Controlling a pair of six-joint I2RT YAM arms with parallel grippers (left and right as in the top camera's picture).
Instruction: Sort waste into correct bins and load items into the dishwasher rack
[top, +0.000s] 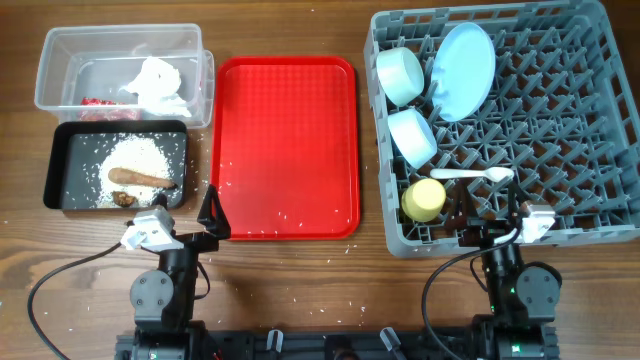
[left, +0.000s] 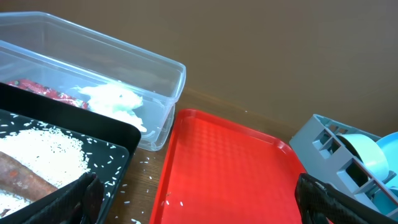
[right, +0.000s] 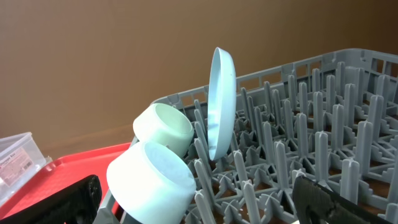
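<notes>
Rack (top: 560, 120) holds plate (top: 463, 68), bowls (top: 400, 75), cup (top: 423, 200); L gripper (left: 199, 199), R gripper (right: 196, 199) jaws wide apart, empty.

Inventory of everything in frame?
clear tub: 1, clear, top-left
tissue: 1, white, in tub
wrapper: 1, red, in tub
black tray: 1, black, below tub
rice: pile, white, in black tray
stick: 1, brown, in black tray
lump: 1, brown, in black tray
red tray: 1, red, centre
rack: 1, grey, right
bowls: 2, mint, in rack
plate: 1, pale blue, in rack
cup: 1, yellow, in rack
spoon: 1, white, in rack
table: 1, brown, underneath
left gripper: 1, black, open, by black tray
right gripper: 1, black, open, at rack
</notes>
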